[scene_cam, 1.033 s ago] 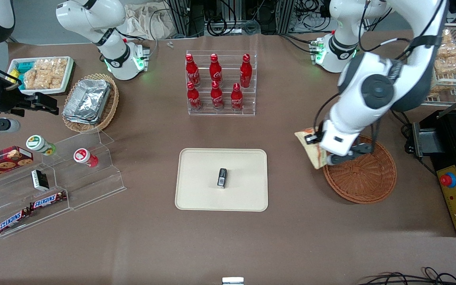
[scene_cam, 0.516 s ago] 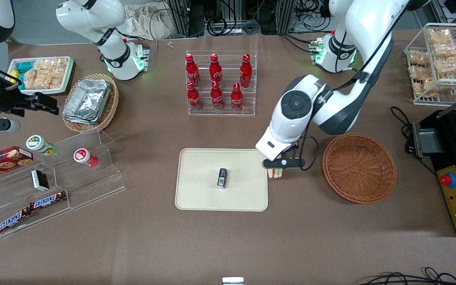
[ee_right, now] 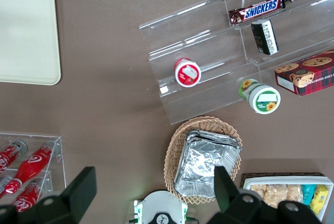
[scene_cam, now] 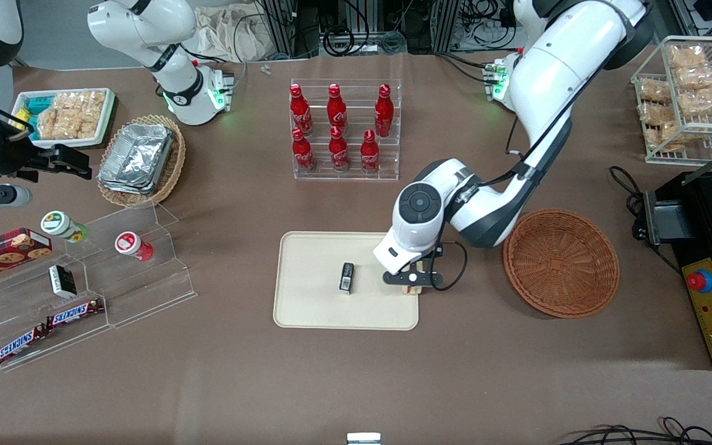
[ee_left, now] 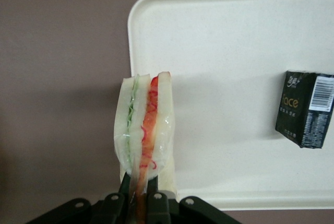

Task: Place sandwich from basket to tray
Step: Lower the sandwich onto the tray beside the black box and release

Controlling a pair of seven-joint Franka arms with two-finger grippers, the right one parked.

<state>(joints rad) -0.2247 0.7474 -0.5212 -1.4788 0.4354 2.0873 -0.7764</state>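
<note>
In the front view, a cream tray (scene_cam: 319,303) lay at the centre of the brown worktop (scene_cam: 238,371), with a small black packet (scene_cam: 347,277) on it. At the tray's right edge in the frame, the left arm's gripper (scene_cam: 413,284) hung low, clamped on the sandwich (scene_cam: 415,287), which seemed to sit over the tray's rim. Further right in the frame, the reddish-brown basket (scene_cam: 561,264) held nothing. The wrist view showed the sandwich (ee_left: 144,125) pinched upright between black fingers (ee_left: 125,187), over the tray (ee_left: 235,78) edge.
</note>
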